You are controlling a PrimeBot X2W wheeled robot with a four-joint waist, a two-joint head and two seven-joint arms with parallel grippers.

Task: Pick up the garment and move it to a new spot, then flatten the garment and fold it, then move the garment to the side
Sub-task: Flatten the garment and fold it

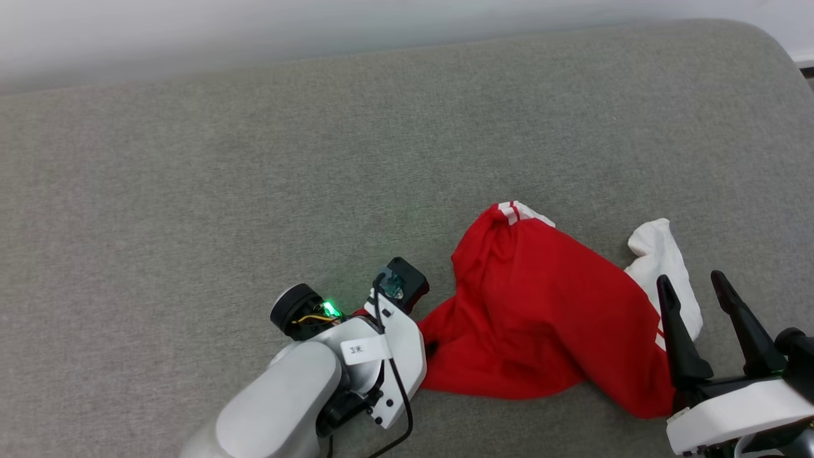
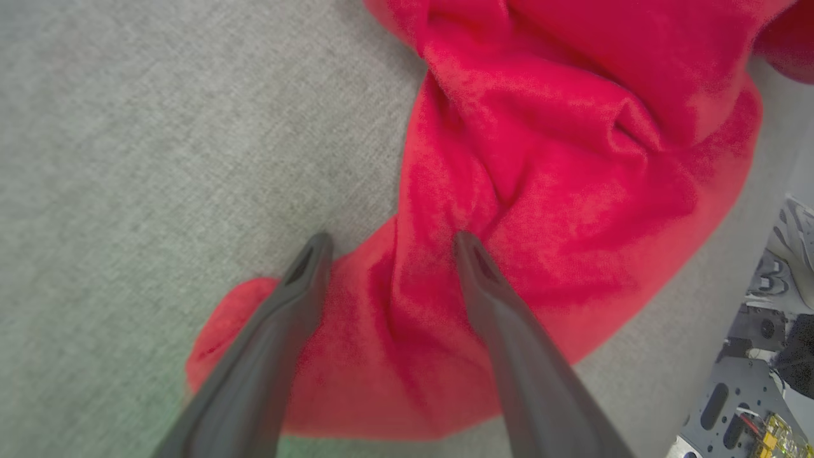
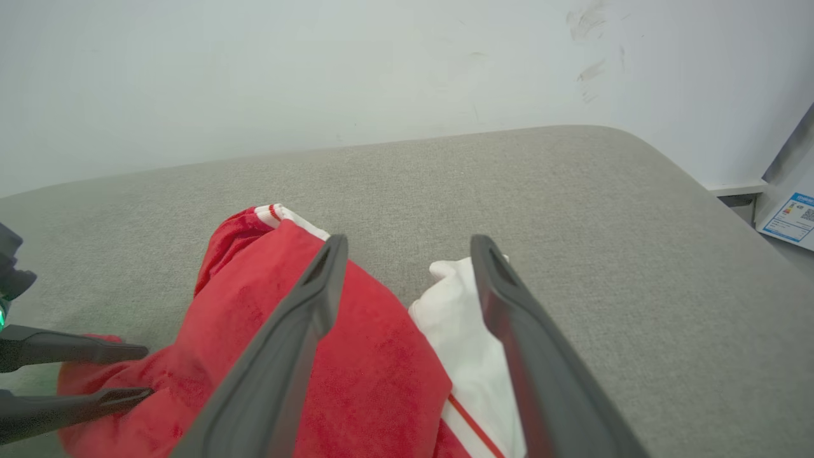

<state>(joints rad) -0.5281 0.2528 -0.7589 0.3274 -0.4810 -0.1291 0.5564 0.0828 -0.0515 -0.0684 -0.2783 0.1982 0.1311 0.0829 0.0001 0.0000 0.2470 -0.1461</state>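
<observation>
The garment (image 1: 540, 312) lies crumpled on the grey cushion, bright red, with a white sleeve end (image 1: 664, 267) at its right and red-and-white stripe trim (image 1: 512, 211) at its top. My left gripper (image 2: 391, 242) points down at the garment's (image 2: 540, 159) left edge, open. One fingertip is over the grey surface and the other is on the red cloth. My right gripper (image 1: 692, 283) stands open well above the table by the garment's right end, with the white sleeve (image 3: 464, 337) below and beyond its fingers and not gripped. The left gripper (image 3: 147, 372) also appears at the red cloth's far edge in the right wrist view.
The grey cushioned surface (image 1: 254, 159) stretches wide to the left and back, ending at a white wall (image 1: 254, 32). Its rounded corner (image 3: 661, 152) drops off at the right, where a paper label (image 3: 792, 216) lies lower down. Robot base parts (image 2: 750, 356) sit past the near edge.
</observation>
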